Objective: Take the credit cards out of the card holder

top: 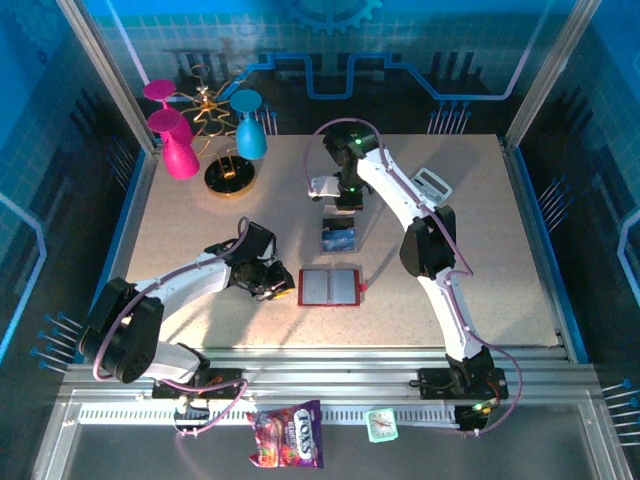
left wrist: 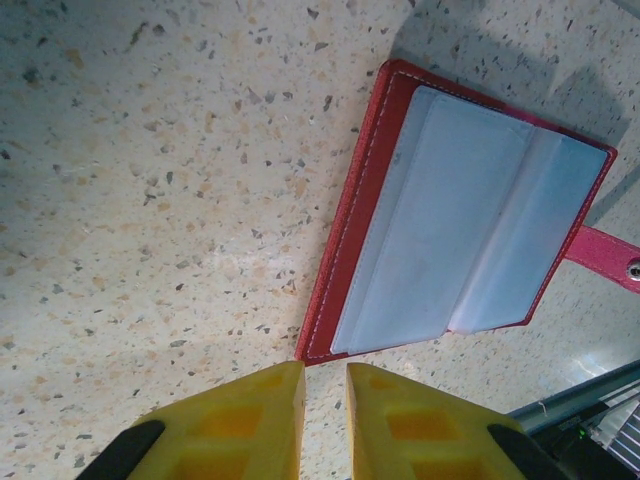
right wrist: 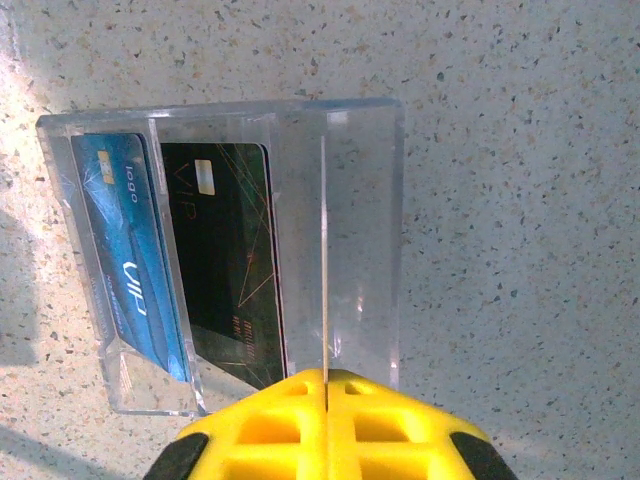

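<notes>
Your card holder (top: 328, 287) lies open and flat on the bench (top: 200, 220), just in front of the arms and between them, red cover down and grey inner pockets facing up. Its snap tab (left wrist: 605, 255) sticks out from the side away from the left arm. Your left claw (top: 268, 284) sits low just beside the holder's left edge. In the left wrist view the yellow fingers (left wrist: 250, 425) stand a narrow gap apart with only bare bench between them, and the near corner of the holder (left wrist: 470, 220) lies just past their tips, not touching. Further back on the bench, just behind the holder, stands a clear plastic box (top: 340, 221). From the right wrist you see two credit cards in it, each in its own slot: a blue card (right wrist: 125, 250) at the outer side and a dark card (right wrist: 230, 260) with a gold chip next to it. The compartment (right wrist: 360, 200) beside them looks clear through to the bench. Your right claw (top: 345, 205) hangs over the far end of that box, and its fingertips (right wrist: 327, 395) are pressed together with no gap. A thin clear edge runs on from their seam, and you cannot tell whether it is a box partition or something pinched. A grey calculator (top: 432, 183) lies well off to the right, near the back
</notes>
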Motion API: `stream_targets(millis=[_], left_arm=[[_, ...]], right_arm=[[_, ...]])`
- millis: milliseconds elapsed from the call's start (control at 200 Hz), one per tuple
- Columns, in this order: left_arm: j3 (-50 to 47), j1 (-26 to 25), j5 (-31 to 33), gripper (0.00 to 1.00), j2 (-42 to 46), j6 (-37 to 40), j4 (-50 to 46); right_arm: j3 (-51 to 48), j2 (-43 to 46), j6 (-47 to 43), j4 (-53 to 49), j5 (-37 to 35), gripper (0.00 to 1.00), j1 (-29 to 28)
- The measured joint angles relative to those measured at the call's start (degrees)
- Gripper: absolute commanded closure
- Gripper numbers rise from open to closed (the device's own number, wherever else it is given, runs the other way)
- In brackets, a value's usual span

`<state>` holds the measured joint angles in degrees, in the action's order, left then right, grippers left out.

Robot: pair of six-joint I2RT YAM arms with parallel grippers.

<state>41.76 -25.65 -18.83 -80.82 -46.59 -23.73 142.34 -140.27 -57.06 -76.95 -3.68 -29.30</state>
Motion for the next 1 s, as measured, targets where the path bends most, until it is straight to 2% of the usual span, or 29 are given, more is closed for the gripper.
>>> stream_targets(millis=[160, 585, 720, 1001], left_arm=[[-0.15, 0.0, 0.0, 0.81, 0.0, 0.0, 0.0], [-0.17, 0.0, 0.0, 0.81, 0.0, 0.0, 0.02], [-0.17, 0.0, 0.0, 0.81, 0.0, 0.0, 0.02], [-0.17, 0.0, 0.0, 0.81, 0.0, 0.0, 0.02]], right_arm=[[-0.04, 0.0, 0.26, -0.02, -0.55, 0.8, -0.02], [-5.03, 0.11, 1.79, 6.73, -1.95, 0.75, -0.02], [-5.18, 0.57, 2.64, 7.58, -1.97, 0.7, -0.02], [-10.23, 7.19, 3.76, 8.87, -1.7, 0.63, -0.42]])
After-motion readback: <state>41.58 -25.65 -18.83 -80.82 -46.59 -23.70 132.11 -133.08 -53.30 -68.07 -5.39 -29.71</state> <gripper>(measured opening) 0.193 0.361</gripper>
